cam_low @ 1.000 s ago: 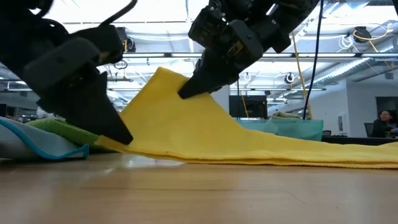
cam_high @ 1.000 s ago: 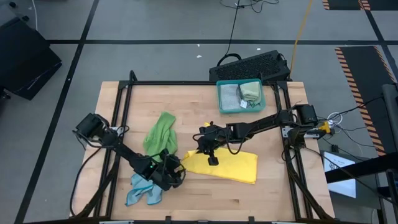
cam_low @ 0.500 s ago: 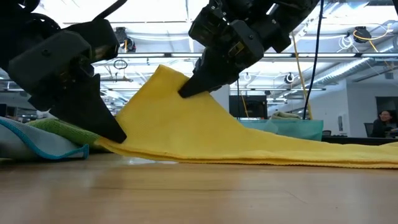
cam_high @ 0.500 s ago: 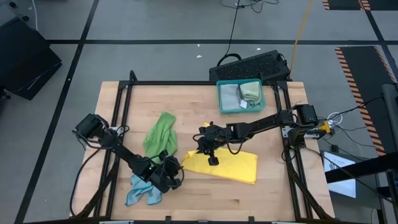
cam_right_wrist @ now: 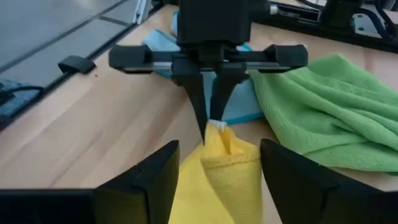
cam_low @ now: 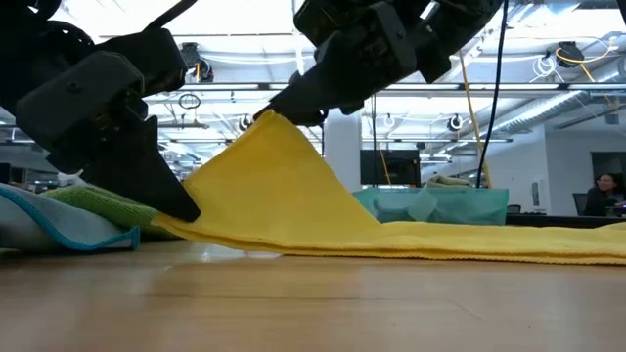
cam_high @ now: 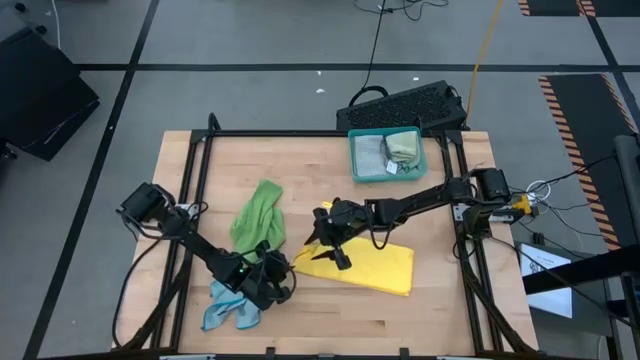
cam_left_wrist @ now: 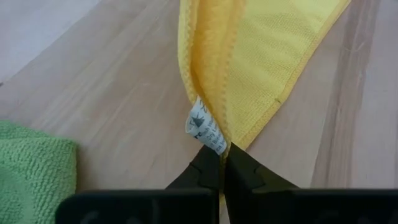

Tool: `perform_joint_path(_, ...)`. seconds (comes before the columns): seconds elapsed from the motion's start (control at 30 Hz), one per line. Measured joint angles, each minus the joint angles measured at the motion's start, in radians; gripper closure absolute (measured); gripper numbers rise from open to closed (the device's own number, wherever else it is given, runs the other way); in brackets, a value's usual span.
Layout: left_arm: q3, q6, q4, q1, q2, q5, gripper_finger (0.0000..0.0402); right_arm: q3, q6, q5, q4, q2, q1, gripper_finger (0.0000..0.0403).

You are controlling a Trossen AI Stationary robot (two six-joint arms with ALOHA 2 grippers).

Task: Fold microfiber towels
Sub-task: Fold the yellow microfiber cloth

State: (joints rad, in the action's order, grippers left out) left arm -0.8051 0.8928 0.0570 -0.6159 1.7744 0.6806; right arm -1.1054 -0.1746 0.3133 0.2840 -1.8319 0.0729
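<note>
A yellow towel [cam_high: 375, 268] lies near the table's middle, and its left end rises to a peak [cam_low: 269, 117]. My left gripper [cam_high: 286, 268] is shut on that end's low corner, close to the tabletop [cam_low: 191, 215]. My right gripper [cam_high: 318, 243] is open above the peak, with the raised fold [cam_right_wrist: 224, 165] standing between its two fingers. A bright green towel [cam_high: 258, 212] and a light blue towel [cam_high: 230, 305] lie bunched on the table by my left arm. My left gripper pinches the yellow towel's corner [cam_left_wrist: 219, 148] between its two fingertips, right at the white label [cam_left_wrist: 205, 127]. The fingers slant down from the table's left. From the pinch the cloth rises as a folded ridge, and the rest lies on the table. My right gripper stands over the peak; I cannot tell whether a finger touches it.
A teal tray [cam_high: 352, 160] holding folded cloths stands at the far right, with a black case [cam_high: 405, 105] behind it. Black frame rails [cam_high: 195, 190] run along the table's left, right and far sides. Bare wood lies near the front edge [cam_high: 400, 325].
My left gripper has shut on the yellow towel's low corner. My right gripper has opened, let go of the towel's peak and tipped its fingers up. The peak still stands, while the slope to its right has sagged a little.
</note>
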Motion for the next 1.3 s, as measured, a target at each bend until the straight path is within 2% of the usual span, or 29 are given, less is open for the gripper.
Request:
perform_joint_path(0.47, 0.0, -0.007, 0.0, 0.0, 0.0, 0.0, 0.0394, 0.0, -0.106, -0.047, 0.004, -0.049, -0.001, 0.0247)
perform_joint_path(0.57, 0.0, -0.007, 0.0, 0.0, 0.0, 0.0, 0.0398, 0.0, -0.11, -0.038, 0.004, -0.049, -0.001, 0.0277)
perform_joint_path(0.77, 0.0, -0.019, 0.0, 0.0, -0.004, -0.002, 0.0396, 0.0, -0.118, -0.022, 0.037, -0.038, -0.003, 0.0361)
perform_joint_path(0.87, -0.001, -0.038, 0.002, -0.002, -0.057, -0.033, 0.0397, 0.0, -0.107, -0.031, 0.031, 0.0, 0.003, 0.0396)
perform_joint_path(0.97, -0.012, -0.076, 0.003, -0.009, -0.135, -0.041, 0.0395, 0.0, -0.088, -0.108, 0.024, 0.066, 0.043, 0.0394)
perform_joint_path(1.07, -0.056, -0.2, 0.005, -0.025, -0.206, 0.013, 0.0398, 0.0, -0.059, -0.212, 0.019, 0.144, 0.101, 0.0399)
perform_joint_path(1.17, -0.133, -0.365, 0.031, -0.039, -0.263, 0.071, 0.0396, 0.0, -0.036, -0.392, -0.004, 0.225, 0.17, 0.0399)
perform_joint_path(1.3, -0.29, -0.531, 0.149, -0.035, -0.295, 0.089, 0.0398, 0.0, -0.012, -0.588, -0.059, 0.339, 0.274, 0.04)
